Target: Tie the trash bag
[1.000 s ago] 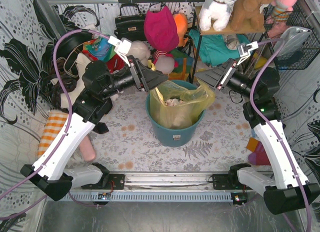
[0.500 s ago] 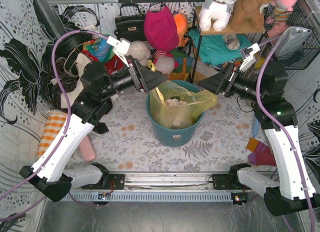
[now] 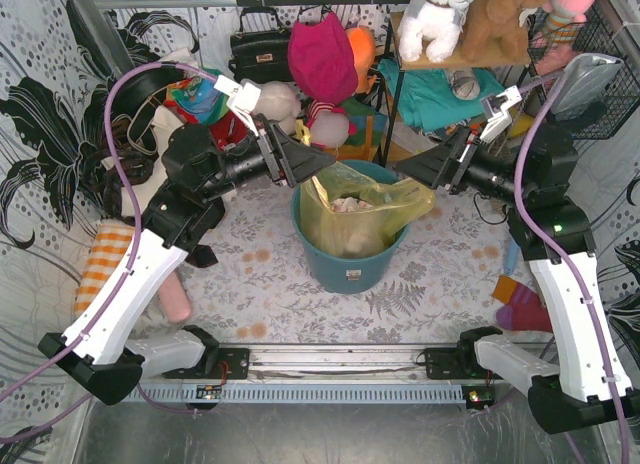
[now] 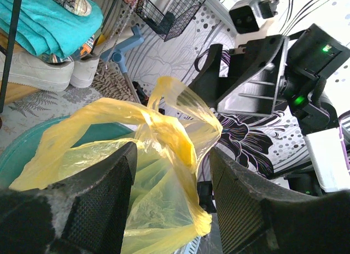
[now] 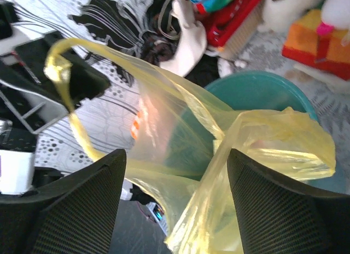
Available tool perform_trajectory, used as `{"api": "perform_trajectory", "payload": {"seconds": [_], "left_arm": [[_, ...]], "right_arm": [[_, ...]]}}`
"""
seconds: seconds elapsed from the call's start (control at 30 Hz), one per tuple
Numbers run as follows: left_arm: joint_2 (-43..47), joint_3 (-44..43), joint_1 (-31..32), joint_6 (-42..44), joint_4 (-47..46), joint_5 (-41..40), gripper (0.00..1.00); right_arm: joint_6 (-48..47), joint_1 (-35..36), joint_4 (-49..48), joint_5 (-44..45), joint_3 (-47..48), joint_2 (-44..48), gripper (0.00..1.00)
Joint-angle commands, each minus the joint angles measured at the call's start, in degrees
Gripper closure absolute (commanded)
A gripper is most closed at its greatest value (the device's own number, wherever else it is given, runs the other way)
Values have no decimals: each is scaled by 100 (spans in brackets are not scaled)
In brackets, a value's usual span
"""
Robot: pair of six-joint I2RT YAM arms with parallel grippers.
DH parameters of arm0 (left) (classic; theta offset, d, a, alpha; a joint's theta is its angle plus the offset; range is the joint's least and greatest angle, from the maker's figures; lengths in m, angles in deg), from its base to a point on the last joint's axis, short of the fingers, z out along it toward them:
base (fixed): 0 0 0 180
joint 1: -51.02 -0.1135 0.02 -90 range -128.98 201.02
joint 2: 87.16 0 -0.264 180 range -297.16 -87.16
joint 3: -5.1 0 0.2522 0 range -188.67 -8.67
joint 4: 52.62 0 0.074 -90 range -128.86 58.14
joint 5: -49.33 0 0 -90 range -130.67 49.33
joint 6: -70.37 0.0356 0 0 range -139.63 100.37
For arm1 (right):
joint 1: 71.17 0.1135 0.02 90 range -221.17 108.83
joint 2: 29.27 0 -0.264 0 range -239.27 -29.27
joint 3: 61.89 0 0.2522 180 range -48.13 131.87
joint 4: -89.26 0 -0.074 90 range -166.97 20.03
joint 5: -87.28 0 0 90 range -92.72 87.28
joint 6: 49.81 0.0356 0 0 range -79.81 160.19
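At the near edge a metal rail (image 3: 330, 357) is seen, with both arm bases fixed at its ends. Beyond it the table (image 3: 250, 284) is covered by a pale leaf-print cloth. At mid-table a teal bin (image 3: 345, 264) is stood upright. The trash bag (image 3: 355, 222) is seated inside it, its yellow-green plastic rising above the rim. Crumpled white paper is shown through the bag's open mouth. The two handle loops are not tied: one is raised at the far left of the rim, the other is spread over the right side.

The left gripper (image 3: 325, 157) is held just beside the left loop. In its wrist view its fingers (image 4: 93, 205) are set wide apart, nothing is clamped, and the plastic is seen ahead through the gap. The right gripper (image 3: 405, 170) is pointed at the bag from the right. Its fingers (image 5: 273, 210) are likewise spread wide, with nothing gripped. Whether either tip is touching the plastic cannot be told.

On the far side a black handbag (image 3: 260, 52) and a magenta soft object (image 3: 322, 56) are placed. A white plush toy (image 3: 437, 14) is set on a shelf to their right.
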Motion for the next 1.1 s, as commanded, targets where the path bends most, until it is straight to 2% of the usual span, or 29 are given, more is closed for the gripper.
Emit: {"api": "perform_trajectory", "payload": {"seconds": [0.0,0.1,0.17,0.5,0.7,0.87,1.07], "left_arm": [[159,38,30,57,-149,-10,36],[207,66,26,50,-209,-11,35],[235,90,26,53,-246,-10,35],[259,163,23,74,-235,17,35],[250,127,25,122,-176,25,34],[239,144,26,123,-164,25,34],[233,189,26,153,-94,-31,34]], "right_arm": [[562,32,-1318,-409,9,156,26],[846,32,-2073,-492,-88,293,27],[875,31,-2193,-450,-148,402,27],[-346,32,579,563,654,422,24],[-601,32,1356,887,847,449,19],[-566,32,1349,934,616,419,18],[-238,32,661,691,9,412,18]]}}
